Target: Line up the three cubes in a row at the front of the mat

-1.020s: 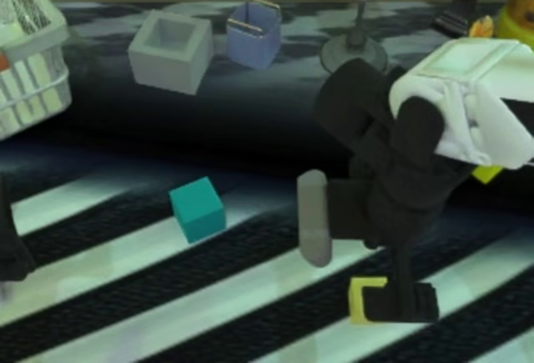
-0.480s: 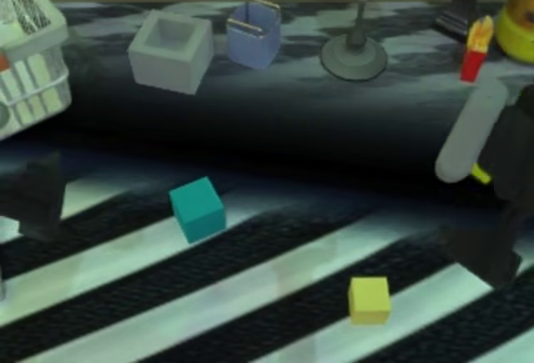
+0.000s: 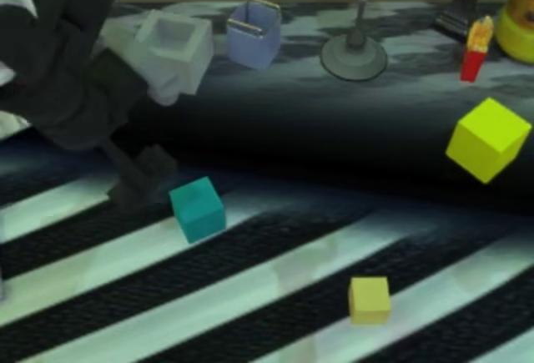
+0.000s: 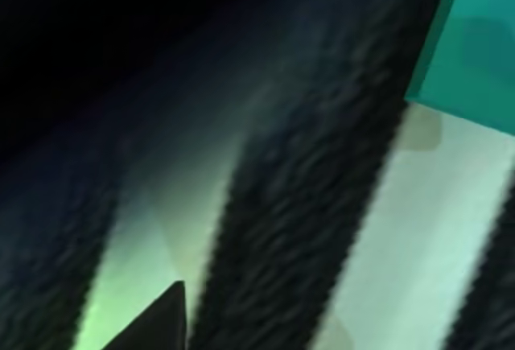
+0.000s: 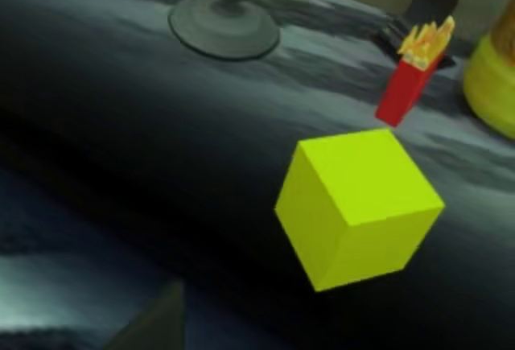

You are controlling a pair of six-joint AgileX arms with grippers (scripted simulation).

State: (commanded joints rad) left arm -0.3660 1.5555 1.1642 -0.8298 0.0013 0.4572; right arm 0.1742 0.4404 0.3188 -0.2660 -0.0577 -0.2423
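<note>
Striped mat (image 3: 275, 275), left claw (image 3: 138, 181) seemingly beside teal cube (image 3: 198, 208)

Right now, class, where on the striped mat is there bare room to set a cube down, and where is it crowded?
Free: the mat stripes between the teal cube and the small cube, and the front left. Crowded: the back, with grey box, blue basket and stand; the left end effector hangs beside the teal cube.

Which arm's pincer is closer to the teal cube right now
Left. The left pincer hangs just beside the teal cube, on its left in the top view, over the mat. The right arm is out of the top view.
</note>
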